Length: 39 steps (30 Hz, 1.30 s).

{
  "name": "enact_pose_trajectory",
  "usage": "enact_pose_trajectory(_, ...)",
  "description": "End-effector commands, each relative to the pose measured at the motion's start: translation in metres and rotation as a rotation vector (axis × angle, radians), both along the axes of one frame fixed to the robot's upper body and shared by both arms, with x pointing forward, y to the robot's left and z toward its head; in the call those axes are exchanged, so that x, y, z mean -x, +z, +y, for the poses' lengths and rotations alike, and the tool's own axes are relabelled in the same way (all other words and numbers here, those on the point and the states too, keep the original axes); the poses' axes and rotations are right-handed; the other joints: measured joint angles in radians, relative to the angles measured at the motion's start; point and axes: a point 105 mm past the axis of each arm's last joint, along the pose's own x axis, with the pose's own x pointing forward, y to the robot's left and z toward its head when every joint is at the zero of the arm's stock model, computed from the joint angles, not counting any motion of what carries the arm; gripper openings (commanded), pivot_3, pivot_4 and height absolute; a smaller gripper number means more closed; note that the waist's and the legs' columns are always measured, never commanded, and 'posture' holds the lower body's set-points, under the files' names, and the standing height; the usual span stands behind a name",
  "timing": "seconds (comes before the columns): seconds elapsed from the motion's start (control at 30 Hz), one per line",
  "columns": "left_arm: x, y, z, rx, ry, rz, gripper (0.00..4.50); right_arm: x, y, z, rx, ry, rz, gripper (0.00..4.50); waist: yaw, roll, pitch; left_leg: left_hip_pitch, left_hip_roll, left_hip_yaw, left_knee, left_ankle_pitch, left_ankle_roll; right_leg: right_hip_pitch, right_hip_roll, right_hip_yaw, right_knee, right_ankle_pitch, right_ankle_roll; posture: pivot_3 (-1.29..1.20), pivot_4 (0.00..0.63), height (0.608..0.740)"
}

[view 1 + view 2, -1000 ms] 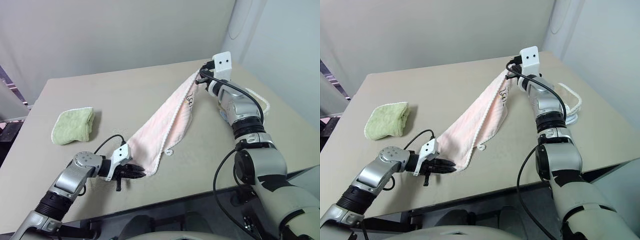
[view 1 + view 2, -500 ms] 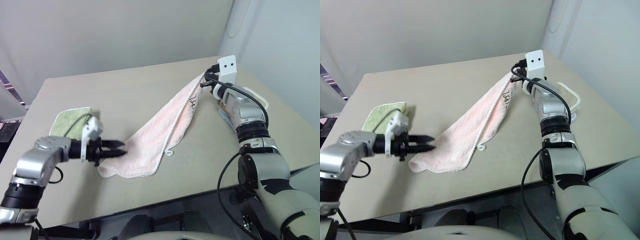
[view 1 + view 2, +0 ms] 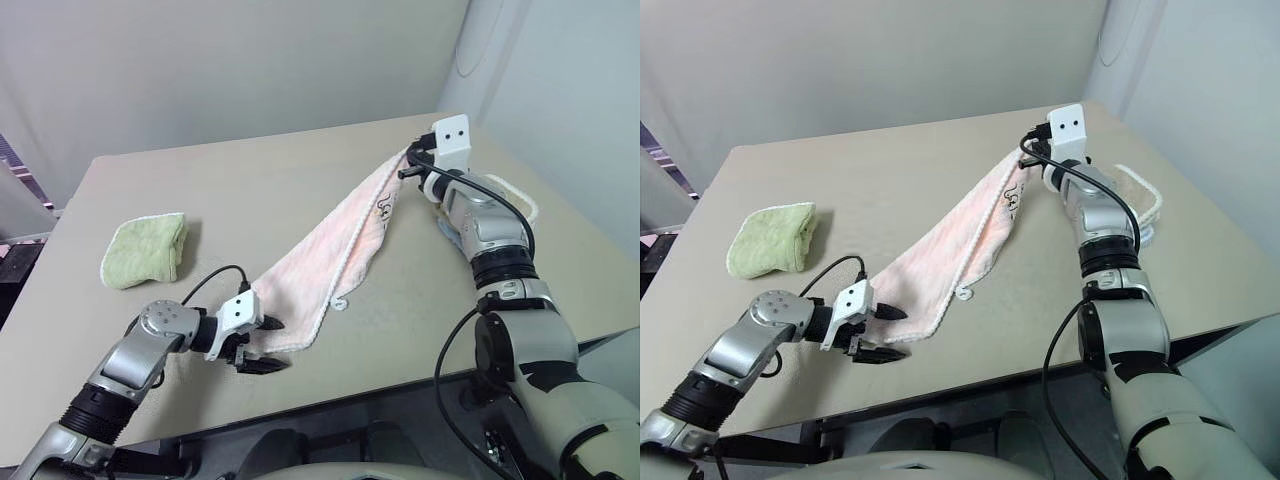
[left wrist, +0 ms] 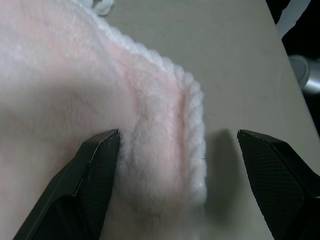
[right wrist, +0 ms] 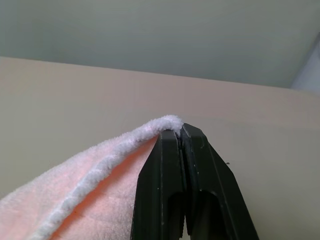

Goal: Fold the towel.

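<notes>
Stretched diagonally: towel [image 3: 335, 235], far corner pinched by right gripper [image 3: 412, 160]. Near corner between left gripper [image 3: 262, 345] fingers, spread wide, apparently ungripped.

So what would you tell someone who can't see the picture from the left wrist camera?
Two black fingers of the left gripper stand wide open around the fluffy white-edged corner of a pale pink towel. The towel lies on a tan table.

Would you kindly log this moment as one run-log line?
task: fold towel | right gripper: shut on towel corner, raised | left gripper: open around near corner | table
</notes>
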Motion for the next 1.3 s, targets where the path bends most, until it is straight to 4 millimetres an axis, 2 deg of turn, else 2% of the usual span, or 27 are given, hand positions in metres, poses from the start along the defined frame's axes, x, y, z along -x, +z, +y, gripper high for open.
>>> enact_pose_trajectory(0.03, -0.007, -0.005, -0.007, -0.009, -0.006, -0.051, 3.98, 0.001, 0.02, 0.003, 0.017, 0.01, -0.066, 0.0, 0.002, 0.0, 0.0, 0.0, 0.0, 0.0, 0.001, 0.0, 0.0, 0.0, 0.0, 0.0, 0.0, 0.0, 0.0, 0.0, 0.0, 0.74)
enact_pose_trajectory(0.17, -0.003, -0.005, -0.014, 0.017, -0.048, -0.04, 3.98, 0.001, 0.019, 0.003, 0.021, 0.009, -0.066, 0.0, 0.003, 0.0, 0.0, 0.0, 0.0, 0.0, 0.002, 0.0, 0.0, 0.001, 0.0, 0.0, 0.0, 0.0, 0.0, 0.0, 0.0, 0.74)
enact_pose_trajectory(0.27, 0.0, -0.006, -0.014, 0.011, -0.066, -0.038, 3.36, 0.002, 0.019, 0.002, 0.027, 0.009, -0.066, 0.0, 0.001, 0.0, 0.0, 0.0, 0.0, 0.0, 0.002, 0.0, 0.0, 0.001, 0.0, 0.0, 0.0, 0.0, 0.0, 0.0, 0.0, 0.74)
enact_pose_trajectory(0.57, 0.006, -0.008, -0.014, 0.012, -0.116, -0.054, 0.18, 0.003, 0.015, -0.001, 0.064, -0.001, -0.062, 0.0, -0.002, 0.0, 0.0, 0.0, 0.0, 0.0, 0.002, 0.0, 0.0, 0.001, 0.0, 0.0, 0.001, 0.002, 0.003, 0.0, 0.0, 0.74)
enact_pose_trajectory(0.6, 0.006, -0.009, -0.014, 0.01, -0.118, -0.054, 0.04, 0.004, 0.014, -0.002, 0.077, -0.004, -0.062, 0.0, -0.002, 0.0, 0.0, 0.0, 0.0, 0.0, 0.002, 0.0, 0.0, 0.001, 0.0, 0.0, 0.001, 0.002, 0.003, 0.0, 0.0, 0.74)
enact_pose_trajectory(0.83, 0.0, -0.005, -0.006, 0.003, -0.09, -0.052, 0.04, 0.004, 0.016, -0.005, 0.06, -0.009, -0.068, 0.0, -0.003, 0.0, 0.0, 0.0, 0.0, 0.0, 0.002, 0.0, 0.0, 0.001, 0.0, 0.0, 0.001, 0.002, 0.003, 0.0, 0.0, 0.74)
enact_pose_trajectory(0.93, -0.023, 0.028, 0.004, 0.122, 0.061, -0.044, 0.04, 0.005, 0.02, -0.011, 0.053, -0.024, -0.076, 0.0, -0.003, 0.0, 0.0, 0.0, 0.0, 0.0, 0.002, 0.0, 0.0, 0.0, 0.001, 0.0, 0.001, 0.002, 0.003, 0.0, 0.0, 0.74)
enact_pose_trajectory(0.97, -0.032, 0.046, 0.014, 0.172, 0.114, -0.043, 0.04, 0.006, 0.021, -0.014, 0.054, -0.033, -0.077, 0.0, -0.003, 0.0, 0.0, 0.0, 0.001, -0.001, 0.002, 0.0, 0.0, 0.0, 0.001, -0.001, 0.001, 0.002, 0.003, 0.0, 0.0, 0.74)
enact_pose_trajectory(1.07, -0.048, 0.081, 0.039, 0.261, 0.22, -0.049, 0.04, 0.007, 0.022, -0.024, 0.058, -0.053, -0.077, 0.0, -0.003, -0.001, 0.0, -0.001, 0.001, -0.002, 0.006, 0.0, 0.0, 0.0, 0.002, -0.002, 0.003, 0.002, 0.003, 0.0, 0.0, 0.74)
enact_pose_trajectory(1.1, -0.059, 0.093, 0.054, 0.276, 0.281, -0.071, 0.04, 0.007, 0.023, -0.028, 0.058, -0.062, -0.079, 0.0, -0.003, -0.001, 0.0, -0.002, 0.001, -0.002, 0.007, 0.0, 0.0, 0.0, 0.002, -0.002, 0.003, 0.002, 0.003, 0.0, 0.0, 0.74)
enact_pose_trajectory(1.2, -0.079, 0.115, 0.087, 0.301, 0.4, -0.131, 0.04, 0.007, 0.025, -0.039, 0.06, -0.085, -0.082, 0.0, -0.003, -0.001, 0.0, -0.002, 0.0, -0.002, 0.01, 0.0, 0.0, 0.001, 0.002, -0.003, 0.004, 0.002, 0.003, 0.0, 0.0, 0.74)
enact_pose_trajectory(1.3, -0.103, 0.135, 0.102, 0.352, 0.494, -0.189, 0.04, 0.007, 0.026, -0.046, 0.072, -0.104, -0.081, 0.0, -0.003, -0.001, 0.0, -0.002, 0.0, -0.002, 0.013, 0.0, 0.001, 0.003, 0.002, -0.002, 0.003, 0.001, 0.003, 0.0, 0.0, 0.74)
